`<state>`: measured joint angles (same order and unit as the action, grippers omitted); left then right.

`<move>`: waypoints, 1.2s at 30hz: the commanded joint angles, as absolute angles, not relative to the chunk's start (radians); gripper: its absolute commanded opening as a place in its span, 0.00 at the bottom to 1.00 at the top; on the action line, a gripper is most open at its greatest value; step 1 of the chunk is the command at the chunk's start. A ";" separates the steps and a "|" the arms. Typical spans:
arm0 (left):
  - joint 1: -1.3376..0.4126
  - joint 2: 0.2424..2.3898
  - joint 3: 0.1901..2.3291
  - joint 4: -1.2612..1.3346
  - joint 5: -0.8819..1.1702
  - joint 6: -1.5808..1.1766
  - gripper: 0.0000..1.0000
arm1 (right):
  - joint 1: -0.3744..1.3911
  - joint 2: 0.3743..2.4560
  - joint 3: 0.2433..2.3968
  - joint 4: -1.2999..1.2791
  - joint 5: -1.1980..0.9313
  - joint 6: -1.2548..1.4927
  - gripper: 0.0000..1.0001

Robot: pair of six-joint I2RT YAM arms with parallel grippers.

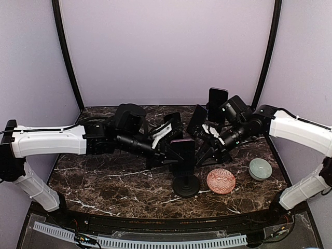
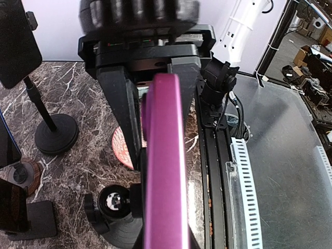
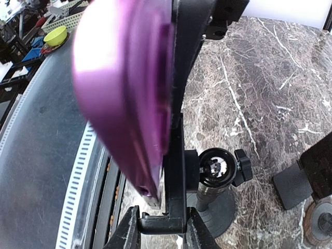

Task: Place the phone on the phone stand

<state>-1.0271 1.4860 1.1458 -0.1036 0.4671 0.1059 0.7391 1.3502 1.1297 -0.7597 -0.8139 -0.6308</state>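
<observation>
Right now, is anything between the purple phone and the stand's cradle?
Nothing visible does. The phone stands edge-on right against the cradle of the phone stand, just above its ball joint.

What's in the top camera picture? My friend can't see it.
Two robot arms meet over a black phone stand on a dark marble table, with a phone at its top. A pink dish and green bowl sit beside it.

We see both arms reaching inward to the middle of the top view, the left arm (image 1: 49,141) stretched level from the left edge, the right arm (image 1: 301,129) sloping down from the right. The left pincer (image 1: 167,146) is clamped on the phone (image 2: 163,155); the right pincer (image 3: 162,231) nips the phone stand (image 3: 176,155).
</observation>
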 commanded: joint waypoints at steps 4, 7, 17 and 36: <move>-0.979 1.532 1.138 -0.250 0.170 0.032 0.00 | 0.705 1.325 1.176 -1.095 -1.039 -0.823 0.00; -0.991 1.554 1.131 -0.121 0.200 0.014 0.00 | 0.706 1.321 1.160 -1.064 -1.049 -0.798 0.05; -1.045 1.764 1.184 0.110 0.311 0.002 0.00 | 0.704 1.303 1.097 -0.983 -1.030 -0.743 0.06; -1.090 1.864 1.314 -0.228 0.083 0.020 0.00 | 0.703 1.283 1.084 -0.934 -0.994 -0.695 0.04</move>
<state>-1.1034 1.7084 1.3262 -0.0399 0.3981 0.0158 0.6434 1.2774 1.1042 -0.9371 -0.7963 -0.7319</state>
